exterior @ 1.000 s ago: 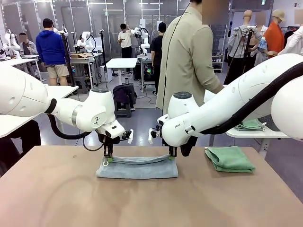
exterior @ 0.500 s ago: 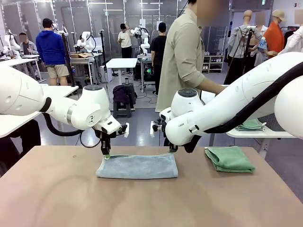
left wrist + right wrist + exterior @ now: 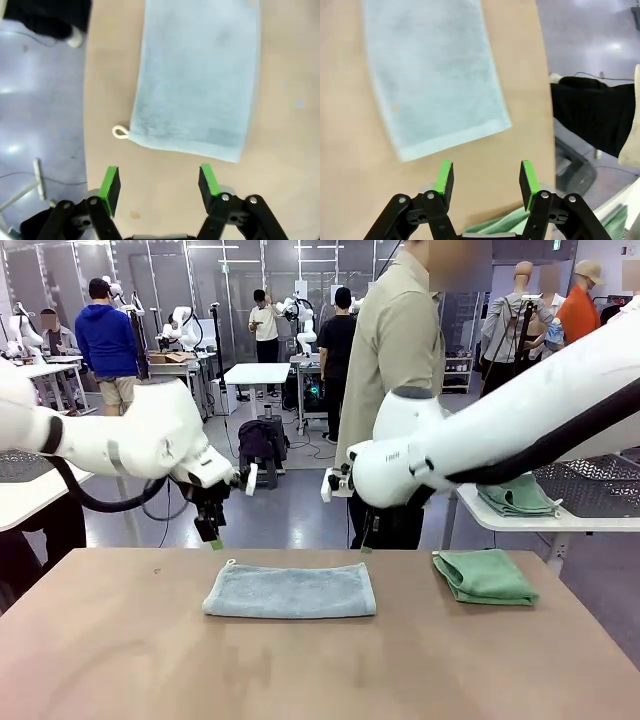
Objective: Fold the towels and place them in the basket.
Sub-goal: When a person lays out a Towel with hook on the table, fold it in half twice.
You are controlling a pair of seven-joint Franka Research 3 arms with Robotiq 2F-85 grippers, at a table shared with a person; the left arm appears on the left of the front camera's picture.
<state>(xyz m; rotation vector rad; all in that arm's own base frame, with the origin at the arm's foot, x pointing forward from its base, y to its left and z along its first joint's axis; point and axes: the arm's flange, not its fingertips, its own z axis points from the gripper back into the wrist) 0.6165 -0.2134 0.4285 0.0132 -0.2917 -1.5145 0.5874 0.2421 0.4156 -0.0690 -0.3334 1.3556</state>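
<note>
**Both towels folded, basket step left**

Tan wooden table (image 3: 120, 660): pale grey-blue terry towel (image 3: 290, 591) lies folded mid-table, mint green terry towel (image 3: 485, 576) folded to its right. Neither is in the basket. Above, left gripper (image 3: 159, 182) and right gripper (image 3: 486, 180) hang wide, empty.

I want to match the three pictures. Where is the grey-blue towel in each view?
Front view: the grey-blue towel lies flat at the middle of the table.
Left wrist view: upper middle, reaching the top edge.
Right wrist view: upper left.
Shared landmark: the table's far edge, running along the towel's long side.
</note>
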